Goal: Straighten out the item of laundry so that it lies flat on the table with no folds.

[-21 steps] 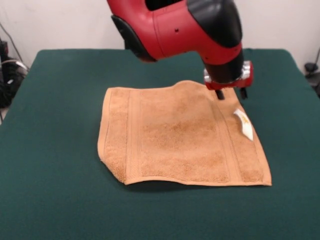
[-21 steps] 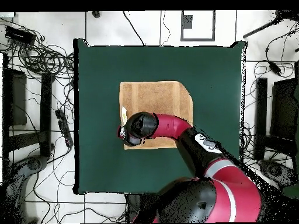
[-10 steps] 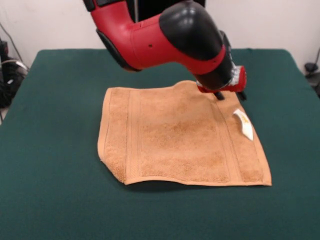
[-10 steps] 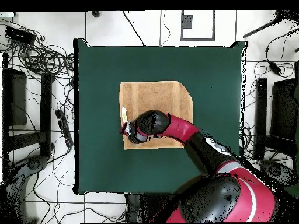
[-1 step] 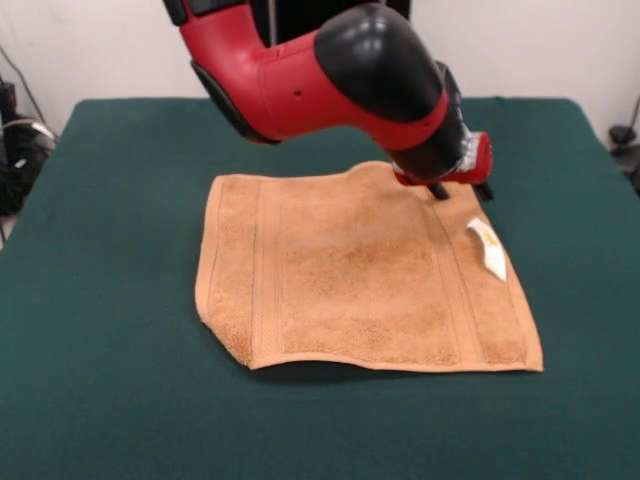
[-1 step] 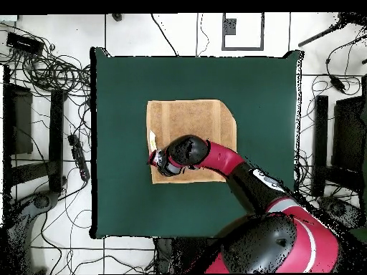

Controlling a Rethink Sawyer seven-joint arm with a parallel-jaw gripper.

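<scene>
Hovering over the towel's (image 5: 365,272) far corner beyond the white tag (image 5: 488,247), the gripper (image 5: 459,190) shows two dark tips; the jaws are open. The near-left corner looks folded.

Overhead, the towel (image 6: 201,118) lies mid-table (image 6: 122,86). Advice: press lightly, draw outward.

A pale wall (image 5: 560,45) stands behind the claw (image 5: 460,190). Light floor tiles (image 6: 136,32) spread all around below it, with tangled black cables (image 6: 50,68) off to one side.

A robotics lab: cables (image 6: 50,71) strewn over tiled floor (image 6: 132,32) around the table (image 6: 265,93).
</scene>
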